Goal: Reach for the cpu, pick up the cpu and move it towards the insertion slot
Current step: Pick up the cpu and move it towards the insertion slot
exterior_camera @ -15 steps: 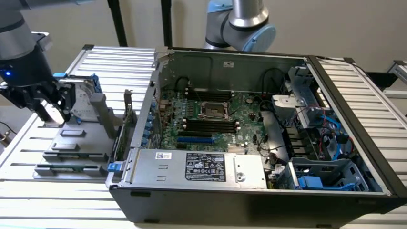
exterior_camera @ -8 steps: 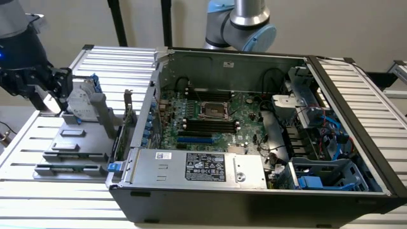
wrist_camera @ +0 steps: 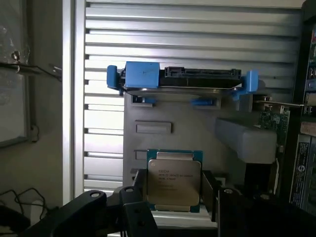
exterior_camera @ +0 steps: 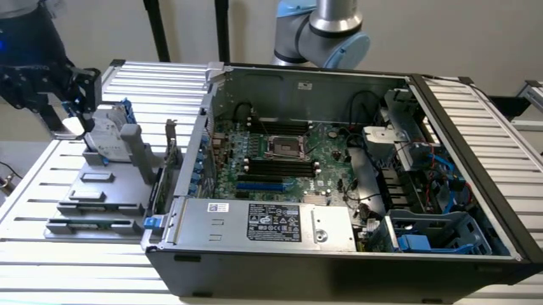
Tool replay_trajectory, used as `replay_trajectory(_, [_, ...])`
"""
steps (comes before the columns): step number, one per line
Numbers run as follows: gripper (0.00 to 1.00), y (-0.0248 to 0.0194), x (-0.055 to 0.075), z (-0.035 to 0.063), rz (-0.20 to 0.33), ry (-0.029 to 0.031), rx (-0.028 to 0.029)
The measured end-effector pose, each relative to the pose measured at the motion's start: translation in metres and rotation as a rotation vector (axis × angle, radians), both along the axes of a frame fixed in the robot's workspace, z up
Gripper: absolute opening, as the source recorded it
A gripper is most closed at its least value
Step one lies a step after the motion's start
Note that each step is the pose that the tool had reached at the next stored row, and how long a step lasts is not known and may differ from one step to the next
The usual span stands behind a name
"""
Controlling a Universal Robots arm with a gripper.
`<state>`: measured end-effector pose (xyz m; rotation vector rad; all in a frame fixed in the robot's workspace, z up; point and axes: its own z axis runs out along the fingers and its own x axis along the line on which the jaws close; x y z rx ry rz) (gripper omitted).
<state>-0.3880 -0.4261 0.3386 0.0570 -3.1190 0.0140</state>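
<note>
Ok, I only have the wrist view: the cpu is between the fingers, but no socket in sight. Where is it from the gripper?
Observer: The insertion slot is on the green motherboard inside the open case, toward the exterior view's right of the gripper.
Operator: Anything between them?
Observer: The case's side wall stands upright between the grey tray and the motherboard.
Operator: Is the slot free?
Observer: Its centre looks dark and bare; black memory slots flank it.
</note>
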Motion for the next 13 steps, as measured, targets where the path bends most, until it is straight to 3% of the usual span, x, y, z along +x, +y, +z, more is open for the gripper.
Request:
replay_trajectory(5, [0.54,0.0003,0.018,0.0225,0.000,0.0019,0.0002])
replay_trajectory(13, [0.54,0.0019,0.049,0.0387,0.000,0.0029,0.0018])
